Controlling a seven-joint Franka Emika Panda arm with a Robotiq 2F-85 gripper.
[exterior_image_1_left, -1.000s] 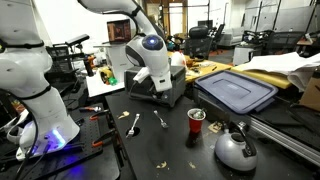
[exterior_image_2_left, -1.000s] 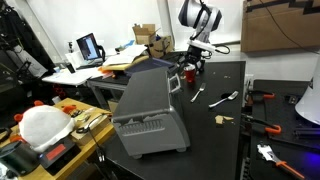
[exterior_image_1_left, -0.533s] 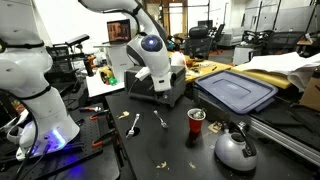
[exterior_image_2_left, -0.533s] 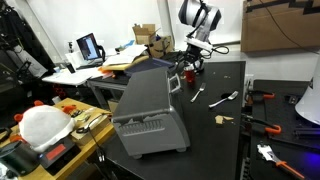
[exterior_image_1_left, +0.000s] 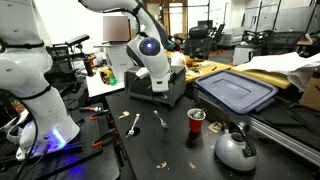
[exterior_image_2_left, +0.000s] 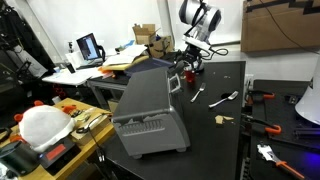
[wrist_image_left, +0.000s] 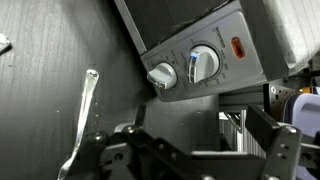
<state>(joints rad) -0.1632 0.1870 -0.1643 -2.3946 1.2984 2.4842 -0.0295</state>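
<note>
Where claw (wrist_image_left: 190, 143) hangs, grey appliance (wrist_image_left: 205, 28) lies just ahead.

A toaster (wrist_image_left: 190, 25) in smooth grey casing with a soft satin sheen carries two glossy white plastic knobs (wrist_image_left: 203, 63) and sits on a matt black table (wrist_image_left: 40, 60) whose top looks faintly streaked. Beside it lies a spoon (wrist_image_left: 84, 105) of bright polished metal, while the gripper (wrist_image_left: 190, 158) shows dull black, hard-looking parts. In an exterior view, a kettle (exterior_image_1_left: 235, 149) gleams in polished metal near a blue lid (exterior_image_1_left: 236, 92) of smooth plastic.
</note>
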